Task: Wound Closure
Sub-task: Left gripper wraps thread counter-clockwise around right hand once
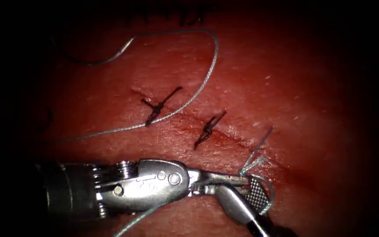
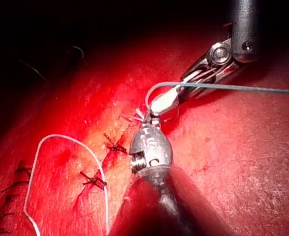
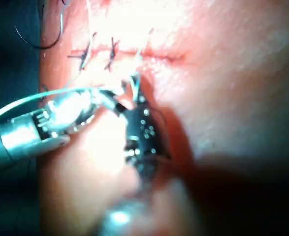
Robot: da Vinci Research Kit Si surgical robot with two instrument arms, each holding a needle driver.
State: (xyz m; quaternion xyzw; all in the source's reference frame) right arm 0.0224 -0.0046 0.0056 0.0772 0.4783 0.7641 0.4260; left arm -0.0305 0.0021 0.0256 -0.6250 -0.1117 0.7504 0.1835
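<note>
Needle lies free on the tissue far left of the cut in the endoscope view, where the left tool is at the thread beside the open-jawed right tool; left wrist view shows the right tool under thread; right wrist view shows two finished stitches and the knot being tied.

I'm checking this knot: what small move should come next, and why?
Probably close the right tool on the thread looped at its open jaws, then snug: the knot at the cut's right end looks loose, beside the left tool. Whether the left tool holds thread, I cannot tell. The needle lies free on the tissue, left of the cut.
</note>
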